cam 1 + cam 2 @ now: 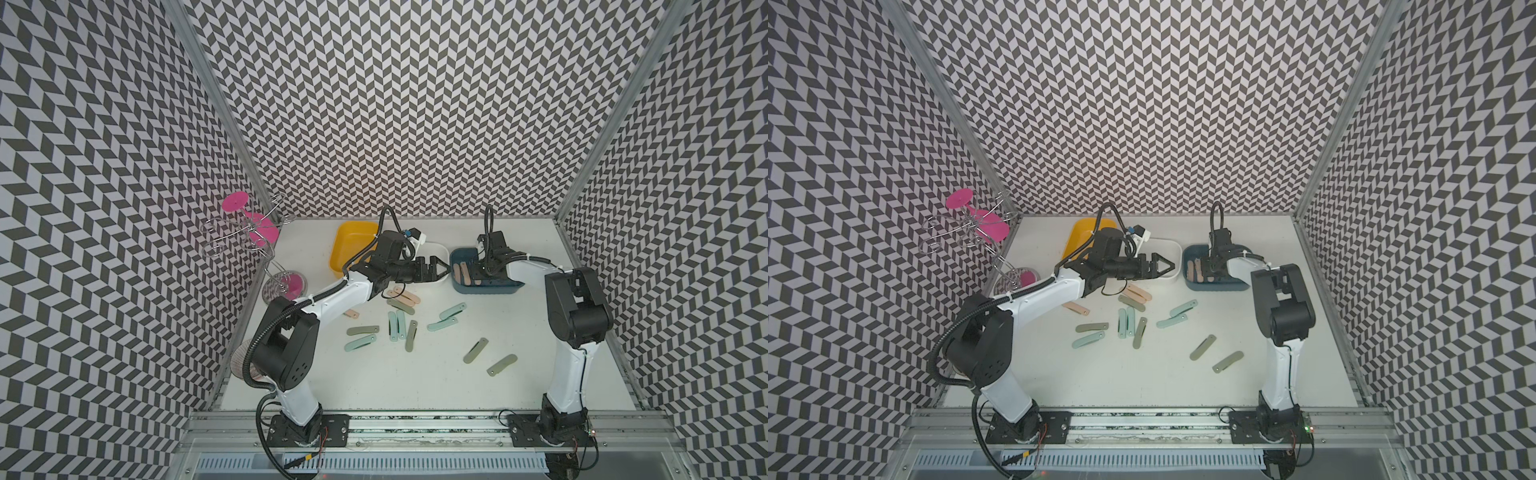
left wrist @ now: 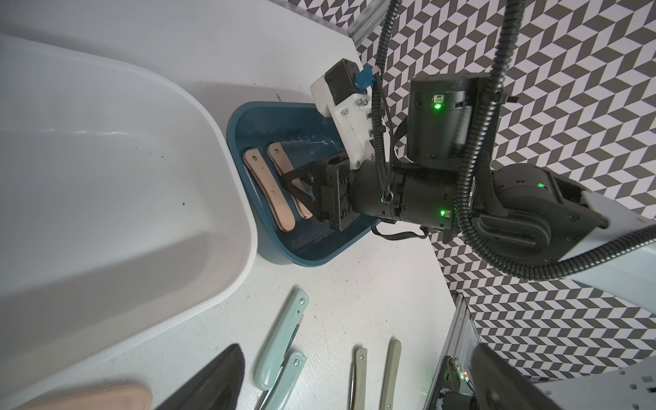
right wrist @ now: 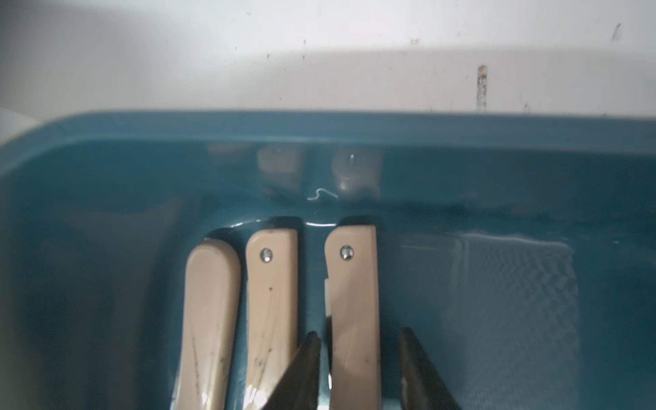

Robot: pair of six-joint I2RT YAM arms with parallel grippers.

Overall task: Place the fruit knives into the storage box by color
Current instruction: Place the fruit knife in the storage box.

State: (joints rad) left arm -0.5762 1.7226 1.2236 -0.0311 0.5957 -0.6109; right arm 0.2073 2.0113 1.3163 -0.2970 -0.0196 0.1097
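Three peach fruit knives [image 3: 271, 301] lie in the blue storage box [image 3: 355, 124], the right pincer [image 3: 358, 335] slightly parted astride one, the left pincer [image 1: 439, 268] spread wide and empty by the white box [image 2: 106, 142], five mint knives [image 1: 453, 311] and five sage knives [image 1: 476, 350] loose on the worktop [image 1: 519, 332].

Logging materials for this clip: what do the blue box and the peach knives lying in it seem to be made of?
Blue box: probably moulded plastic with a glossy finish; its inner wall mirrors the knife ends. Peach knives: the handles look like matte plastic, scuffed with dark specks, though the look leaves that open; each visible rivet shines like metal.
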